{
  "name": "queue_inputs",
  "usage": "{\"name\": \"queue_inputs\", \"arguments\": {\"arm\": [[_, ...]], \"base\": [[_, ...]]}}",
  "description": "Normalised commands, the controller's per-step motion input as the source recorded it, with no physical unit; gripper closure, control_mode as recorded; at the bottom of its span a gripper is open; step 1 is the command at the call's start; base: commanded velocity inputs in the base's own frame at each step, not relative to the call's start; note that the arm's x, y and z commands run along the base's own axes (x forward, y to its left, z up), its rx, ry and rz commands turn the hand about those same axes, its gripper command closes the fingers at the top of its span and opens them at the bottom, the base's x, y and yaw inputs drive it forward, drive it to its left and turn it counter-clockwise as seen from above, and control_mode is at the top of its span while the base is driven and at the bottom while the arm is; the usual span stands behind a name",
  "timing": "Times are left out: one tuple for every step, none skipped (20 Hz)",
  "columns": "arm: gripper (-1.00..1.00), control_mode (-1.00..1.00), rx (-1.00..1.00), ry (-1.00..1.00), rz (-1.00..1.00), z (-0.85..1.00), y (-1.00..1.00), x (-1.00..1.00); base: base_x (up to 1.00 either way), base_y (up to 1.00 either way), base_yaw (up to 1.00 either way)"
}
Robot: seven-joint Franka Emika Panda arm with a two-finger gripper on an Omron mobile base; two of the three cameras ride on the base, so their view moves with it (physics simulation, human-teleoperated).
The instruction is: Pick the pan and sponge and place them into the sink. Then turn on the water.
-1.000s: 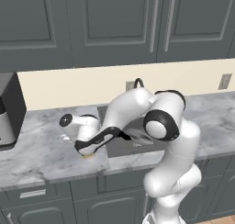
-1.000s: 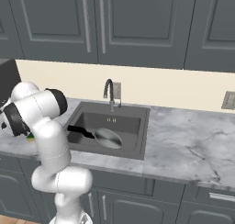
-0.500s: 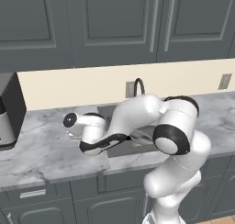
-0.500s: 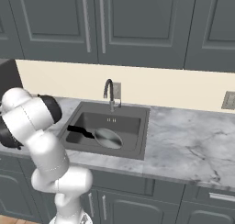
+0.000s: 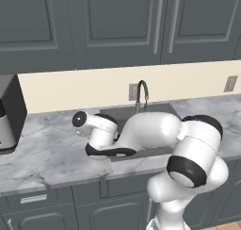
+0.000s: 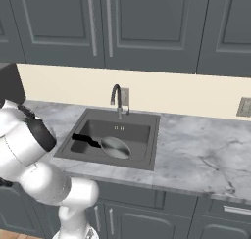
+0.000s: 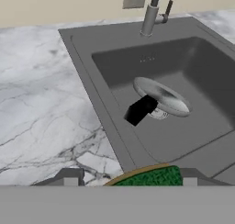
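Note:
The silver pan [image 6: 116,147] lies in the dark sink [image 6: 153,145], its black handle [image 7: 140,109] pointing toward the basin's left wall. In the hand view the pan [image 7: 160,95] rests over the drain. The green-topped sponge [image 7: 151,177] is held above the marble counter just left of the sink rim [image 7: 87,62]. My gripper [image 7: 131,176] is closed on the sponge and holds it. From the left base view the hand [image 5: 101,151] is raised above the counter and hides the sponge. No water runs from the faucet [image 6: 116,93].
A dark appliance [image 5: 9,111] stands at the counter's far left. The faucet [image 5: 141,90] rises behind the basin, with wall outlets [image 6: 243,107] on the backsplash. Grey cabinets hang overhead. Marble counter [image 6: 206,150] stretches to the right of the sink.
The arm's elbow has swung right and the hand has shifted right toward the sink, holding the sponge. The pan has not moved.

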Motion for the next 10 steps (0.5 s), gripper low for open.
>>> {"name": "queue_inputs", "arguments": {"arm": [[1.00,-1.00,0.04,-0.04,-0.03,0.33,-0.37,-0.14],[1.00,-1.00,0.04,-0.04,-0.03,0.31,-0.39,-0.13],[1.00,-1.00,0.04,-0.05,-0.03,0.29,-0.40,-0.13],[1.00,-1.00,0.04,-0.04,-0.04,0.27,-0.41,-0.11],[1.00,-1.00,0.03,-0.05,-0.04,0.24,-0.40,-0.09],[1.00,-1.00,0.03,-0.05,-0.04,0.21,-0.38,-0.06],[1.00,-1.00,0.02,-0.06,-0.03,0.21,-0.37,-0.03],[1.00,-1.00,0.00,-0.08,-0.01,0.21,-0.35,-0.03],[1.00,-1.00,0.00,-0.08,-0.01,0.18,-0.35,-0.04],[1.00,-1.00,0.00,-0.08,-0.01,0.15,-0.34,-0.03]], "base": [[0.00,0.00,0.00],[0.00,0.00,0.00],[0.00,0.00,0.00],[0.00,0.00,0.00],[0.00,0.00,0.00],[0.00,0.00,0.00],[0.00,0.00,0.00],[0.00,0.00,0.00],[0.00,0.00,0.00],[0.00,0.00,0.00]]}}
